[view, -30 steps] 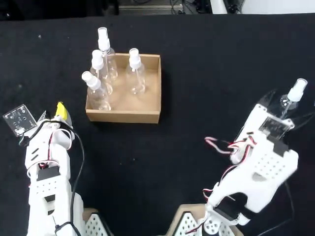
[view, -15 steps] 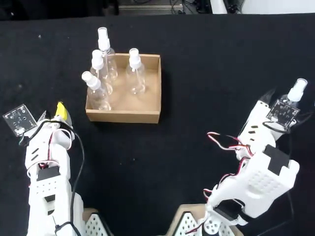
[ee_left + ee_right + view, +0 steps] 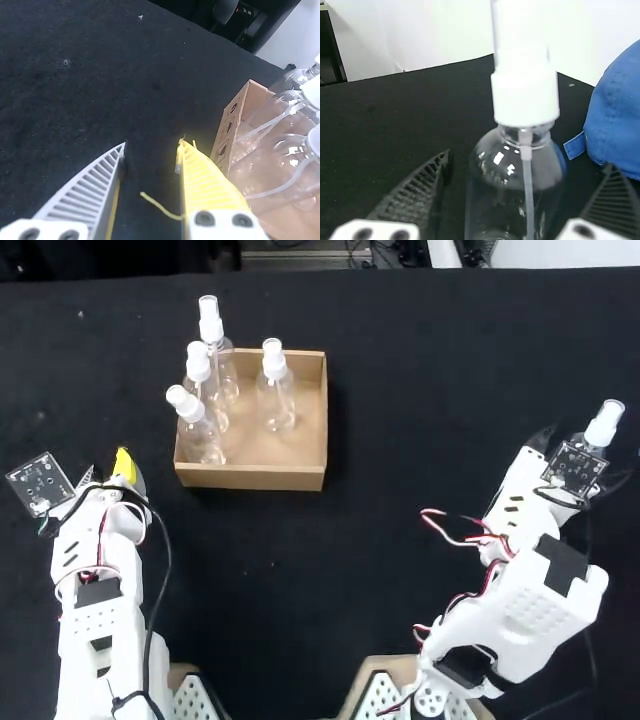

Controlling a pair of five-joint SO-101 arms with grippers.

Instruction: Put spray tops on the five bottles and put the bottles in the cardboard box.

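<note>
A capped spray bottle [image 3: 517, 175] is standing upright on the black table [image 3: 420, 370], between the right gripper's [image 3: 586, 453] spread fingers, untouched. Four more bottles [image 3: 274, 390] are sitting in the cardboard box [image 3: 250, 478]. The left gripper [image 3: 151, 145] is resting spread beside it.

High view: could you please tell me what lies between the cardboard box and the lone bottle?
Between box and bottle the high view shows bare table, then one finger of the open right claw beside the bottle.
</note>
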